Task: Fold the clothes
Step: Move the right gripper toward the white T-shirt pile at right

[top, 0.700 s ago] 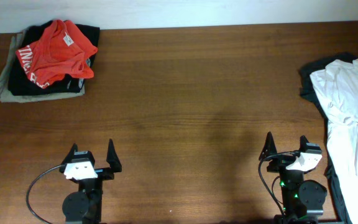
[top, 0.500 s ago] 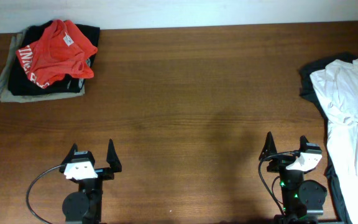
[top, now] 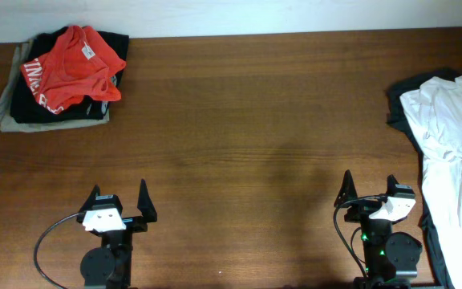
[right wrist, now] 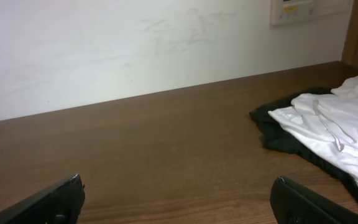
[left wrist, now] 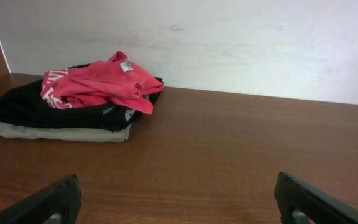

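Observation:
The clothes, a crumpled white T-shirt (top: pixel 451 136), lie at the table's right edge on top of a dark garment (top: pixel 397 100). In the right wrist view the white T-shirt (right wrist: pixel 340 127) sits far right, beyond the fingers. My right gripper (top: pixel 370 190) stands open near the front edge, just left of the shirt, with nothing between its fingers; its right wrist view shows the gripper (right wrist: pixel 178 199) spread wide over bare wood. At the front left my left gripper (top: pixel 120 197) is open and empty too, seen again as a wide-spread gripper (left wrist: pixel 178 199).
A stack of folded garments sits at the back left corner: a red garment with white lettering (top: pixel 70 67) on a black one (top: pixel 62 108) on a khaki one (top: pixel 2 108). The red garment (left wrist: pixel 98 84) shows ahead of the left gripper. A white wall (right wrist: pixel 135 43) backs the table.

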`<action>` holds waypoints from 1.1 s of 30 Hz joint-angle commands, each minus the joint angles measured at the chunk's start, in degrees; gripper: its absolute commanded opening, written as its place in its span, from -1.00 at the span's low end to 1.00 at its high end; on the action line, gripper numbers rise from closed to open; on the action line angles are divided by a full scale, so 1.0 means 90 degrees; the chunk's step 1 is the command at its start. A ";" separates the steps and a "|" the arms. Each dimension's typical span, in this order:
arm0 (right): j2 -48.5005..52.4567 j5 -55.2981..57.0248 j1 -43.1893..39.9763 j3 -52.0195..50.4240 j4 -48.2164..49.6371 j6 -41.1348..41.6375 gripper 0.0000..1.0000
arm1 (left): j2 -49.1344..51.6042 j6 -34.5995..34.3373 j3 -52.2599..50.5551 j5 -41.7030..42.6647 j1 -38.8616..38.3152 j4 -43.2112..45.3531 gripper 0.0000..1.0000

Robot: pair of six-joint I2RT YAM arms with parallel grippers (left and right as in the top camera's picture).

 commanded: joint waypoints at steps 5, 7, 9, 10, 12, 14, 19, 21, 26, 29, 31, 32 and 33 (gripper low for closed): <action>-0.0049 0.0017 -0.0049 -0.0046 -0.0029 0.0019 0.98 | -0.0039 0.0126 -0.0012 -0.0095 0.0034 -0.0027 0.98; -0.0049 0.0017 -0.0049 -0.0046 -0.0029 0.0019 0.97 | -0.0039 0.0126 -0.0012 -0.0095 0.0034 -0.0027 0.98; -0.0049 0.0017 -0.0049 -0.0046 -0.0029 0.0019 0.97 | -0.0036 0.0124 -0.0012 -0.0095 0.0034 -0.0027 0.98; -0.0049 0.0017 -0.0049 -0.0046 -0.0029 0.0019 0.98 | -0.0039 0.0124 -0.0012 -0.0095 0.0032 -0.0027 0.98; -0.0049 0.0017 -0.0049 -0.0046 -0.0029 0.0019 0.97 | -0.0039 0.0126 -0.0012 -0.0095 0.0032 -0.0027 0.98; -0.0049 0.0017 -0.0049 -0.0046 -0.0029 0.0019 0.97 | -0.0039 0.0126 -0.0012 -0.0095 0.0032 -0.0027 0.98; -0.0049 0.0017 -0.0049 -0.0046 -0.0029 0.0019 0.97 | -0.0036 0.0124 -0.0012 -0.0095 0.0032 -0.0027 0.98; -0.0049 0.0017 -0.0049 -0.0046 -0.0029 0.0019 0.97 | -0.0036 0.0126 -0.0012 -0.0095 0.0032 -0.0027 0.98; -0.0049 0.0058 -0.0049 -0.0046 -0.0024 0.0019 0.97 | -0.0036 0.0126 -0.0012 -0.0095 0.0032 -0.0027 0.98; -0.0049 -0.0080 -0.0041 -0.0046 0.0019 0.0211 0.97 | -0.0039 0.0126 -0.0012 -0.0095 0.0034 -0.0027 0.98; -0.0049 -0.0668 -0.0044 -0.0046 0.0240 0.0974 0.97 | -0.0036 0.0126 -0.0012 -0.0095 0.0034 -0.0027 0.98; -0.0049 -0.1122 -0.0044 -0.0046 0.0413 0.1591 0.97 | -0.0036 0.0126 -0.0012 -0.0095 0.0032 -0.0027 0.98; -0.0049 -0.1413 -0.0044 -0.0046 0.0529 0.2106 0.97 | -0.0036 0.0126 -0.0012 -0.0095 0.0032 -0.0027 0.98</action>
